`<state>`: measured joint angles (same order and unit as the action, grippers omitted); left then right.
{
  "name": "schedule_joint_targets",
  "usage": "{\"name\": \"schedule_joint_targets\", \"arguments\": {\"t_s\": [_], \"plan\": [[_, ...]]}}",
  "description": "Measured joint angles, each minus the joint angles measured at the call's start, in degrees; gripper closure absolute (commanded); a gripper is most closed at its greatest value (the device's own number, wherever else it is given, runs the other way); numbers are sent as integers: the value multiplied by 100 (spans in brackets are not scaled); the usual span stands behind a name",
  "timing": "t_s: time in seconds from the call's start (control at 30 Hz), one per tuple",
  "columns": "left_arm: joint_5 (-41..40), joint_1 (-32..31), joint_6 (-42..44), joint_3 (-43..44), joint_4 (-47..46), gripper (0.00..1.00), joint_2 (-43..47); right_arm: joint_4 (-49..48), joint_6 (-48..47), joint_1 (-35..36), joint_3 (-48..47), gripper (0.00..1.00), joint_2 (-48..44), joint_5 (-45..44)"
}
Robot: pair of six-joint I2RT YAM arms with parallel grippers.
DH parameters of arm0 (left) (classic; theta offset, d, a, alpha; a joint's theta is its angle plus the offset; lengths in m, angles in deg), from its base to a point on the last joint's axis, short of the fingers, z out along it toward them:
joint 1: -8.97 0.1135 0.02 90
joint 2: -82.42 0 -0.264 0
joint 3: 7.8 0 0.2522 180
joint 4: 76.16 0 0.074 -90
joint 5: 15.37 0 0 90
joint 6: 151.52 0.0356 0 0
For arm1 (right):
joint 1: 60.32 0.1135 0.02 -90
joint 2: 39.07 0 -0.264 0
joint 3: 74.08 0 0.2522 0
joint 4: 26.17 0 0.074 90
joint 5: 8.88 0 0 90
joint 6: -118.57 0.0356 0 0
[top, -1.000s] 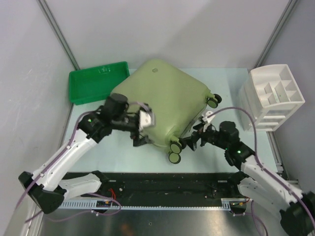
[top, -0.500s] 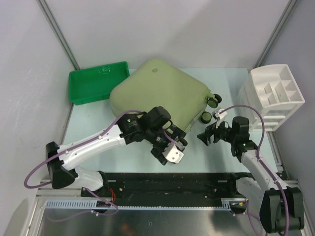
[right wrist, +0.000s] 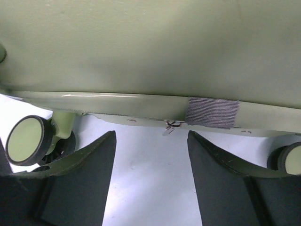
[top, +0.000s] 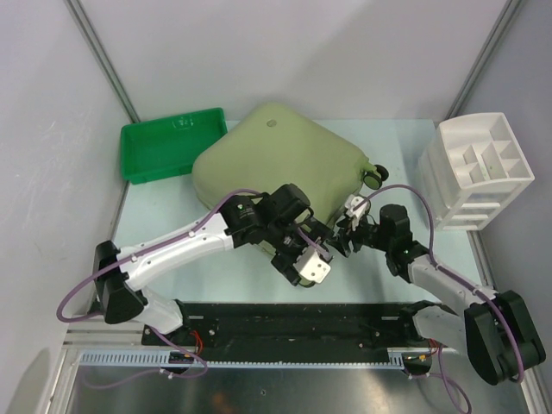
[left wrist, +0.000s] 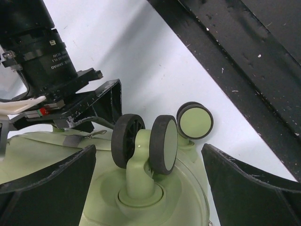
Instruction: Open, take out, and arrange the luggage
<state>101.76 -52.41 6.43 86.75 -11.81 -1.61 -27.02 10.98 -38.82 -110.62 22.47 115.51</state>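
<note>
Luggage (top: 280, 164) lies closed on the table (top: 388, 138), wheeled edge toward both grippers. Left gripper (left wrist: 148, 150) gapes wide; a twin black wheel (left wrist: 146, 141) stands between its fingers, clear of both, and a second wheel (left wrist: 195, 121) sits just beyond. Right gripper (right wrist: 150, 136) has its jaws parted and holds nothing. Straight ahead of it is the shell seam, with the grey fabric tab (right wrist: 211, 112) and zipper pull (right wrist: 170, 125) just past the fingertips. The two wrists crowd close together. Green tray (top: 168, 142) lies well beyond the left gripper; white organizer (top: 479, 168) stands outboard of the right.

Pale olive-green luggage (top: 285, 159), black wheels (left wrist: 164, 143) with green hubs, grey fabric tab (right wrist: 211, 113); bright green tray (top: 172, 145); white organizer (top: 479, 168)
</note>
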Motion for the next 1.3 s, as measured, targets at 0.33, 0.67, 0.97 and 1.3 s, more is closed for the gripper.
{"name": "schedule_joint_targets", "arguments": {"t_s": [0.33, 0.67, 0.97, 1.3], "plan": [[-173, -186, 313, 11, -2, 10, -337, -81, 1292, 280, 197, 23, -868, -634], [-284, -186, 413, -33, -81, 40, -544, -1119, 1912, 492, 688, 26, 61, -1759], [-118, -256, 710, -557, -415, 77, -249, -1801, 1954, 411, 938, 31, -4, -1867], [57, 24, 817, -946, -393, 39, 343, -2271, 1886, 885, 1123, 29, 20, -2004]]}}
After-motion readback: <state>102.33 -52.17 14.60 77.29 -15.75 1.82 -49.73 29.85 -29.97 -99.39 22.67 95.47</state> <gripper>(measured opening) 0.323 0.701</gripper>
